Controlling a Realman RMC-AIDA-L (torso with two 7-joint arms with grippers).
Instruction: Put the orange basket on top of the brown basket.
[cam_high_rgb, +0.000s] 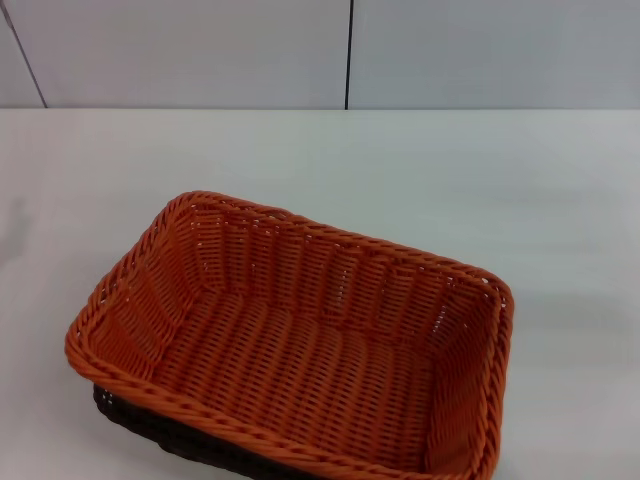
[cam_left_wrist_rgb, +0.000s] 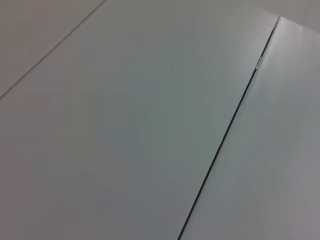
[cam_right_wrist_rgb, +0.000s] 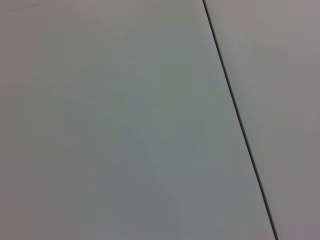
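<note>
Since the orange basket (cam_high_rgb: 300, 345) already sits on top of the brown basket (cam_high_rgb: 150, 428), we think the job looks done. On the near left, we see only a dark strip of the brown one peeking out under the orange rim. Moving right, the orange one covers everything else, so we cannot tell how snugly it sits there. Both rest on the white table (cam_high_rgb: 520, 190), near us. We count one orange basket and one brown basket. We see no arm or pincer anywhere, so we cannot tell if they are apart or together.
</note>
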